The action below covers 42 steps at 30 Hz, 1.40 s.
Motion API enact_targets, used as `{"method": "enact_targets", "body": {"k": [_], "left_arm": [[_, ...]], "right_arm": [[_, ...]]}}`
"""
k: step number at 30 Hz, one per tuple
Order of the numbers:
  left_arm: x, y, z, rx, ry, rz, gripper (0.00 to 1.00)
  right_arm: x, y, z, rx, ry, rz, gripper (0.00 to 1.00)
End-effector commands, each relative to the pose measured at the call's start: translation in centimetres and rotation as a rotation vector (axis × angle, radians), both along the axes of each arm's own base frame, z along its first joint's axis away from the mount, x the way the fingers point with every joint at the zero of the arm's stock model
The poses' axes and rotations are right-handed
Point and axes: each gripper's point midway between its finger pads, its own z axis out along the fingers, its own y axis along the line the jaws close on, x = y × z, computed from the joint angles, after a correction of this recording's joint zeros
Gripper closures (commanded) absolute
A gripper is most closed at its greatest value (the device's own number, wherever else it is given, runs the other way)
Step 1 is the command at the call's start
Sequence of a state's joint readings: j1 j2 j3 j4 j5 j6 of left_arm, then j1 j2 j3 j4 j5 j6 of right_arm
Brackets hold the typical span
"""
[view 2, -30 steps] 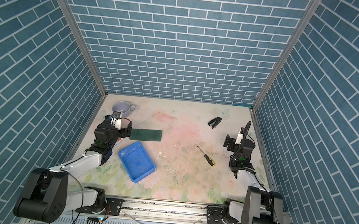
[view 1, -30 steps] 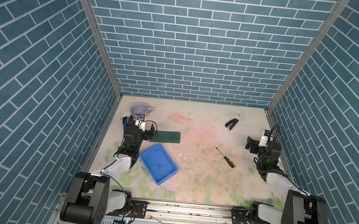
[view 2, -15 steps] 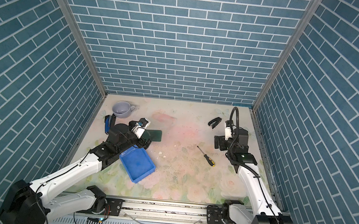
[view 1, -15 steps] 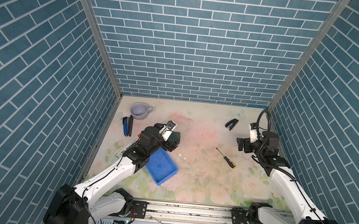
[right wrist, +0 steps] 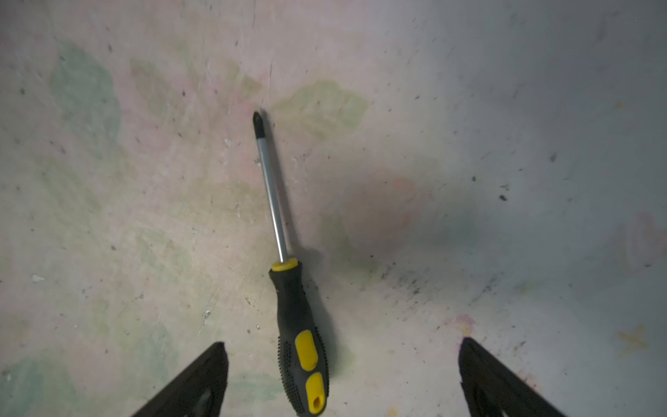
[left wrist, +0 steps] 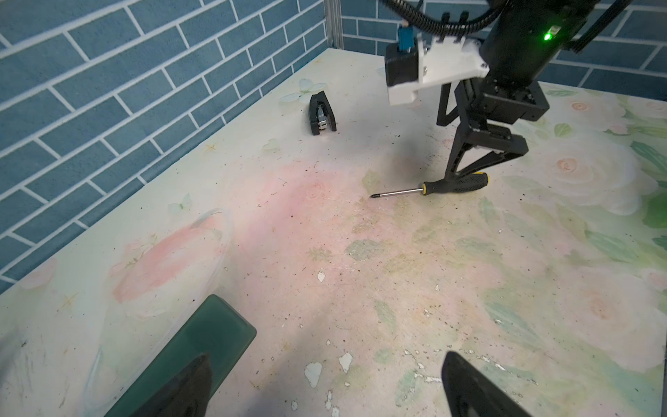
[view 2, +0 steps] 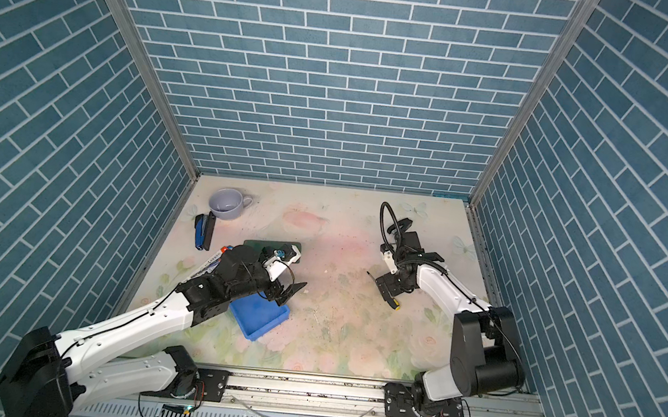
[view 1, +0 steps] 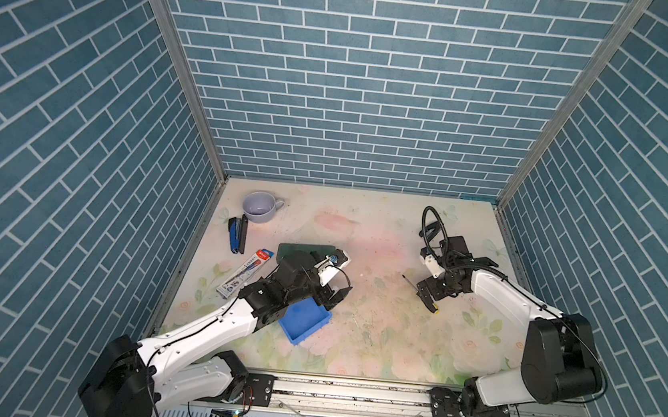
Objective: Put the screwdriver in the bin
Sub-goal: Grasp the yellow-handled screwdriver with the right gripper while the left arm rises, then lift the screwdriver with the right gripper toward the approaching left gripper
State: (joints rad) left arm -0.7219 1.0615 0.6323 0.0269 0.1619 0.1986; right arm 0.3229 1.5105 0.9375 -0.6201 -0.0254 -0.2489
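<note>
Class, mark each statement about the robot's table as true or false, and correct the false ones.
1. The screwdriver lies on the table, outside the blue bin. True.
2. The right gripper is shut on the screwdriver's handle. False: its fingers stand open, one on each side of the handle.
3. The lavender mug lies tipped on its side. False: it stands upright with its opening facing up.
4. The left gripper is open and holds nothing. True.
</note>
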Motion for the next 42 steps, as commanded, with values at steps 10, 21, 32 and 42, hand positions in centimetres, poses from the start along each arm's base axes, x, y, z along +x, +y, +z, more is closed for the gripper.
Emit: {"method": "enact_targets", "body": {"k": [10,21,32,42], "left_arm": [[-0.1,-0.7,-0.9,-0.014,0.030,-0.010,0.00],[0.3,-1.0,-0.8,-0.049,0.043,0.009,0.00],[1.8,-1.7,0.1,-0.109,0.051,0.068,0.00],[6.2,-2.9,4.0,-0.386,0.116,0.281,0.00]], "right_arm": [[-1.1,-0.4,-2.3,-0.084,0.127,0.080,0.27],[-2.0,-0.2,-3.2,-0.068,0.169,0.090,0.64],[-2.2,0.3,-2.5,-0.035,0.162,0.096,0.75],[-0.7,3.3,3.4,0.185,-0.024,0.060,0.79]]}}
